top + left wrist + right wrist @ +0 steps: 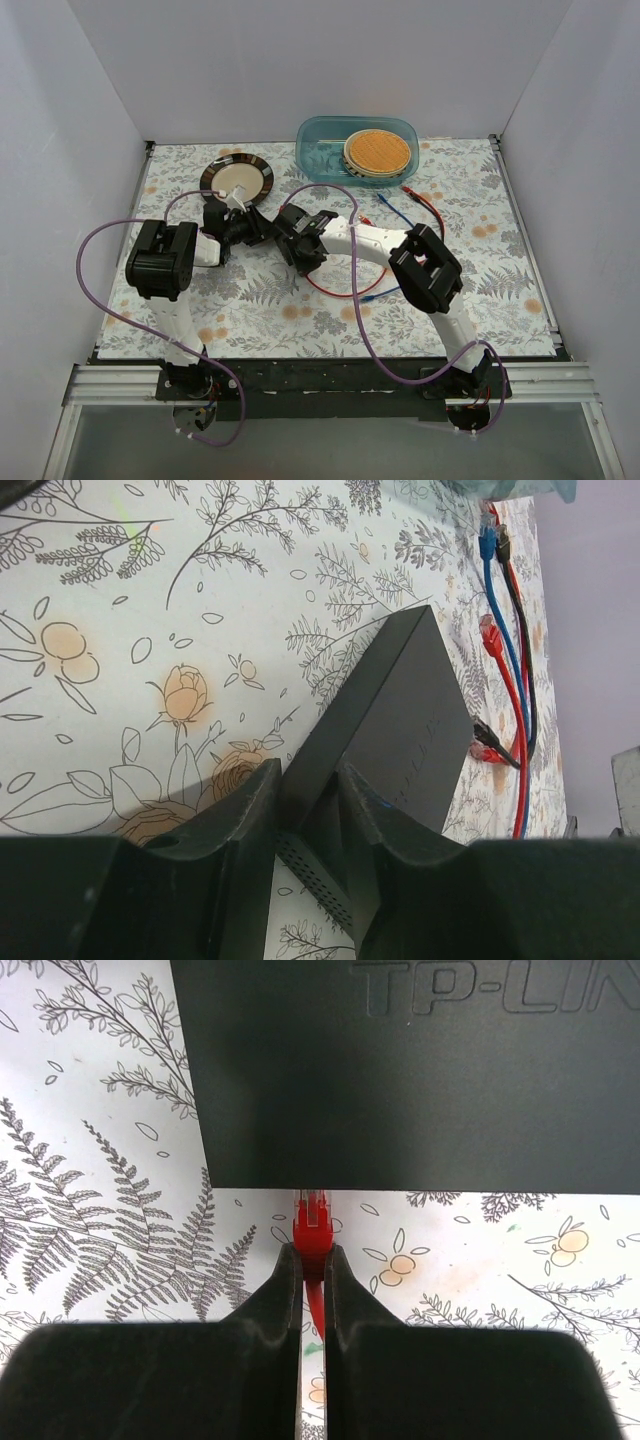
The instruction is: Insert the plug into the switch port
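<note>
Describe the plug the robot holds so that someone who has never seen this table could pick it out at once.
Find the flat dark grey box mid-table on the floral cloth. At its edge, the right gripper pinches a small red plug. Other red, blue and black plugs lie nearby; only this one is held.

switch (pixel 420 1070): flat dark grey box, TP-LINK embossed on top, one end clamped in left pincer (pixel 305 780). plug (pixel 313 1222): red, clear tip, pinched in right pincer (pixel 313 1257), aimed square at the box's long edge, tip right at it. port itself hidden.
</note>
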Robot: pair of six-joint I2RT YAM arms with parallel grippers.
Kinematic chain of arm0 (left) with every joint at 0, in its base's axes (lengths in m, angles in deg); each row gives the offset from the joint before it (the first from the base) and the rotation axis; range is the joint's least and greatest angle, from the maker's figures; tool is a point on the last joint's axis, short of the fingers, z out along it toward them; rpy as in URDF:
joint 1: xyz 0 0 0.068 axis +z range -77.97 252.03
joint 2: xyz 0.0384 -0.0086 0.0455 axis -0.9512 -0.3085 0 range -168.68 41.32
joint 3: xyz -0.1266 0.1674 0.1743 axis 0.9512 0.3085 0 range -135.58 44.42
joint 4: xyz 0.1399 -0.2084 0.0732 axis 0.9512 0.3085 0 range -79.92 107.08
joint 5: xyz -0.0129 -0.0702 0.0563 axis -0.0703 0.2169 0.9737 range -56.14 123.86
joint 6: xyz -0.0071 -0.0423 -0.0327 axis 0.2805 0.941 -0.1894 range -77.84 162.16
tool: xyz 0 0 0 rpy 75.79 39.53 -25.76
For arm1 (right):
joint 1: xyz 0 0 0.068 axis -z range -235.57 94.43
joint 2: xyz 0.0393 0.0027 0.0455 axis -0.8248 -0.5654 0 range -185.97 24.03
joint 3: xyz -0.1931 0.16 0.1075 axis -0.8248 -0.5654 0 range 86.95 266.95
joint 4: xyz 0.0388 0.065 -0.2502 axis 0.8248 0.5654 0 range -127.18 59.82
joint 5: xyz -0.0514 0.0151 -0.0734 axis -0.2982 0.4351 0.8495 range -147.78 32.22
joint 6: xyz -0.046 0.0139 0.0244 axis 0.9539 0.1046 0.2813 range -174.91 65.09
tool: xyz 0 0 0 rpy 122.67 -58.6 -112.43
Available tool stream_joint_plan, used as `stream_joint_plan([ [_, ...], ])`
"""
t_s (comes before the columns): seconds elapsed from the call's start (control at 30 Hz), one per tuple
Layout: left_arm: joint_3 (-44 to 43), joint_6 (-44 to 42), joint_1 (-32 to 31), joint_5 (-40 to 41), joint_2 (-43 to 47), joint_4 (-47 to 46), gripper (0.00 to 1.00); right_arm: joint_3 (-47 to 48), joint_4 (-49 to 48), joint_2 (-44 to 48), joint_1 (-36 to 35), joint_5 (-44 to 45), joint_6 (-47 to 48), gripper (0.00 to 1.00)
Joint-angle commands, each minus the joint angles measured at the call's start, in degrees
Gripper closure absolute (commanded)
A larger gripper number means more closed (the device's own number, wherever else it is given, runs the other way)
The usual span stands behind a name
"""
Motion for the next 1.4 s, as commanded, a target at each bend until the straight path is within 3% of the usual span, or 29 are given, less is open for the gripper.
stream_joint_plan([
  [0.0, 2.5, -2.4, -2.0, -2.9, 3.2, 3.5, 0.72, 3.7, -0.8, -1.6, 0.8, 1.0, -0.6, 0.99],
  [0.8, 0.0, -4.4, -2.2, -3.1, 5.1, 7.3, 0.69, 2.5, 2.8, -2.6, 1.3, 5.9, 2.6, 0.99],
  [0.93, -0.8, -4.4, -2.2, -3.4, 4.9, 7.3, 0.64, 2.7, 2.4, -2.8, 1.3, 5.4, 4.0, 0.99],
  [1.07, -2.8, -4.1, -2.2, -3.4, 3.8, 7.2, 0.51, 2.6, 2.5, -2.6, 1.3, 5.3, 4.7, 0.99],
  [1.37, -5.4, -3.5, -2.2, -8.0, -1.0, 3.7, 0.47, 2.4, 2.6, -2.1, 1.5, 5.3, 5.5, 0.99],
])
